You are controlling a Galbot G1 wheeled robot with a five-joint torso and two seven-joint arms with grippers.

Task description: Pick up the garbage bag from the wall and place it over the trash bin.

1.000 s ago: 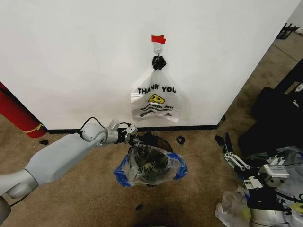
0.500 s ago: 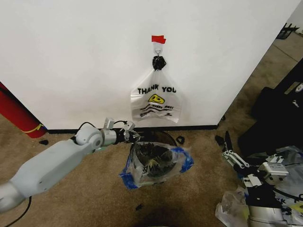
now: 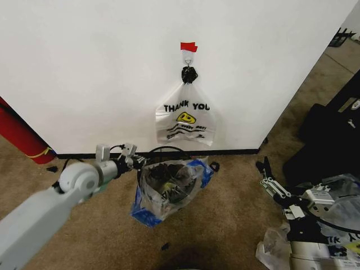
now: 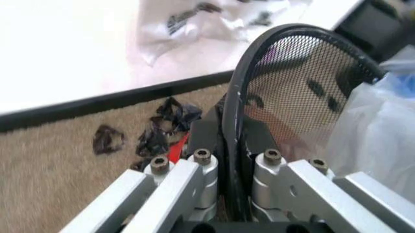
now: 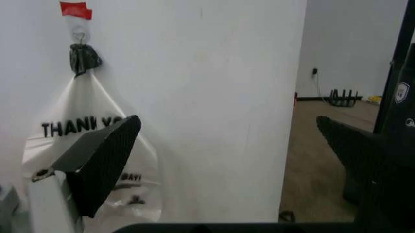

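Three cameras: one high on the head, one on each wrist.
The head view looks down at the far wall (image 3: 84, 67); the left wrist view sits close against the trash bin (image 4: 295, 90) rim; the right wrist view faces the wall's THANK YOU bag (image 5: 77, 131), shared with both others.

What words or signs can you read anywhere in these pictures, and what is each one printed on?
"THANK YOU": black letters on the whitish bag hanging from the hook on the wall, above a yellow smiley.
"THANK YO": the same print in the right wrist view, cut off by a finger of the right hand.
Smaller lines under the smiley: only "EVERY DAY!" can be read.
Dark print on the garbage bag at the trash bin: too crumpled to read.
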